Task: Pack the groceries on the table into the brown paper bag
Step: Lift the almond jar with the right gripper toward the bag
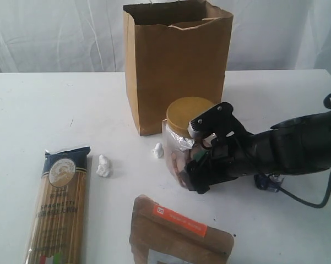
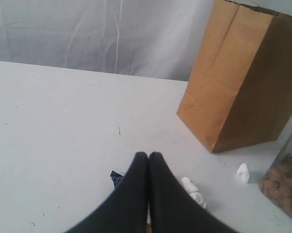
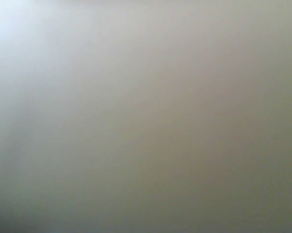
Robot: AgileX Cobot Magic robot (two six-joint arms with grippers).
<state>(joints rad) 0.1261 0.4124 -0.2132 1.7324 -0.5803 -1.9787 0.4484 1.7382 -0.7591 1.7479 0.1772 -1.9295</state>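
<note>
The brown paper bag (image 1: 176, 71) stands upright and open-topped at the back middle of the white table (image 1: 55, 110). In front of it is the gold-lidded clear nut jar (image 1: 179, 146), with my right gripper (image 1: 194, 157) open at its near right side, neither finger behind it. The right wrist view is a grey blur. The spaghetti packet (image 1: 60, 209) lies at the front left and the orange-labelled brown pouch (image 1: 179, 234) at the front middle. My left gripper (image 2: 148, 155) is shut and empty, well above the table, with the bag (image 2: 243, 87) and the jar (image 2: 286, 179) ahead of it.
Two white crumpled scraps (image 1: 104, 166) (image 1: 158, 150) lie between the spaghetti and the jar. A small blue-and-white thing (image 1: 269, 182) peeks out under the right arm, beside its black cable (image 1: 314, 203). A white curtain hangs behind the table.
</note>
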